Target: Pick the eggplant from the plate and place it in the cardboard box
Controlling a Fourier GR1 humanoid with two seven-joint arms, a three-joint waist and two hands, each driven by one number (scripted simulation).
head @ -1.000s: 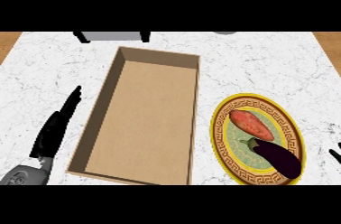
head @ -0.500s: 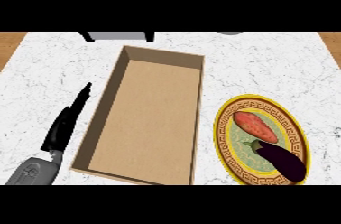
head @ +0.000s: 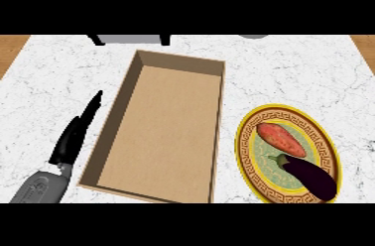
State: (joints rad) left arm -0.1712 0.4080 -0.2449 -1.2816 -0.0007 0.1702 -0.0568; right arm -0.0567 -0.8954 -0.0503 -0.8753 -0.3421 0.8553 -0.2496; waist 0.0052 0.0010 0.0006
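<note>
Still unstarted: eggplant [head: 310,176] lying on plate [head: 249,163] at lower right, cardboard box [head: 164,128] unfilled, left hand [head: 73,136] released beside box, right hand out of view.

Readable text: none in the head view.
Cardboard box [head: 164,136]: plain brown walls and floor, no print, label or number to be read.
Plate [head: 253,168]: yellow rim with a dark repeating key pattern, ornament only, no letters or digits.
Eggplant [head: 311,175]: dark skin, no sticker or mark.
Orange-red vegetable [head: 281,139]: no sticker or mark.
Left hand [head: 73,136]: black, no marking to be read.
Left forearm [head: 40,188]: grey, faint surface detail near the wrist, too small to tell whether it is lettering.
Counter [head: 293,71]: white with grey veining, no signs.
</note>
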